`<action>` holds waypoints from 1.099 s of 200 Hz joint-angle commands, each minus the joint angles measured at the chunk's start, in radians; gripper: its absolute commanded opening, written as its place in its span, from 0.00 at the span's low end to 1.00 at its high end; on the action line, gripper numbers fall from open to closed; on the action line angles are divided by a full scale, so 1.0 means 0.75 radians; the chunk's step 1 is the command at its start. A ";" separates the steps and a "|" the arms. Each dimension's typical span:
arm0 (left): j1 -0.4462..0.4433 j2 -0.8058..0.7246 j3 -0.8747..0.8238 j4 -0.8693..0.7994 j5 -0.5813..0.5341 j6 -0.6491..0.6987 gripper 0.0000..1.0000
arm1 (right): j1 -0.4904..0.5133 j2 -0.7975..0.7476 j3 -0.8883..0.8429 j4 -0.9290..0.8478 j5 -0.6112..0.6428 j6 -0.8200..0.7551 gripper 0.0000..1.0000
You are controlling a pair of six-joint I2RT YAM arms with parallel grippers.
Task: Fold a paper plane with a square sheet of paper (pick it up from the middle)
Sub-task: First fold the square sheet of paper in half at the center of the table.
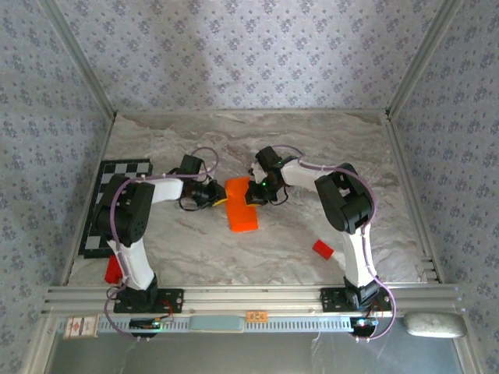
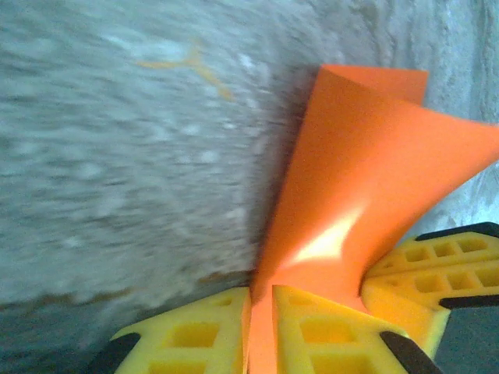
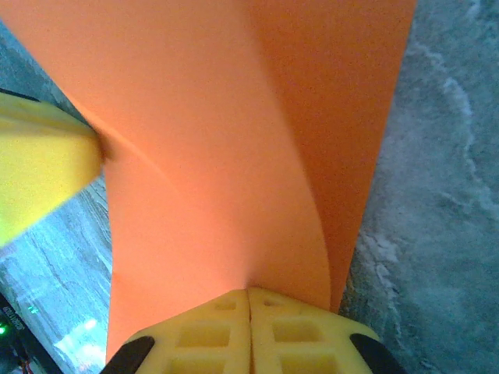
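Of the left end effector (image 2: pixel 261 331) and the right end effector (image 3: pixel 249 323), two in all, only the right one clenches an edge of the one orange sheet (image 1: pixel 242 212), which curls up between them near the middle of the surface (image 1: pixel 296 136). Two red blocks lie well apart, one (image 1: pixel 323 248) near the right arm and one (image 1: pixel 114 269) by the left base, with one checkerboard mat (image 1: pixel 125 167) at the left. The surface is grey and marbled, and floral wallpaper (image 1: pixel 234 47) covers the walls.

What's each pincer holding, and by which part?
Only the right pincer grips the thin bright orange paper sheet, on its right edge; the left pincer holds nothing.
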 commanded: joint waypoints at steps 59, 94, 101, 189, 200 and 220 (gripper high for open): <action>-0.112 -0.037 0.138 0.000 0.036 -0.057 0.16 | -0.017 0.169 -0.098 -0.212 0.364 -0.037 0.09; -0.133 0.109 0.236 -0.025 -0.017 -0.098 0.16 | -0.014 0.173 -0.091 -0.220 0.360 -0.042 0.09; -0.129 0.124 0.235 -0.018 -0.019 -0.091 0.16 | -0.014 0.173 -0.090 -0.223 0.362 -0.043 0.09; 0.064 0.204 0.194 -0.058 -0.044 0.031 0.16 | -0.018 0.173 -0.098 -0.233 0.383 -0.042 0.08; 0.083 0.208 0.215 -0.089 -0.053 0.059 0.16 | -0.019 0.172 -0.098 -0.234 0.389 -0.043 0.08; 0.097 0.188 0.247 -0.118 -0.052 0.085 0.16 | -0.019 0.165 -0.103 -0.237 0.393 -0.044 0.08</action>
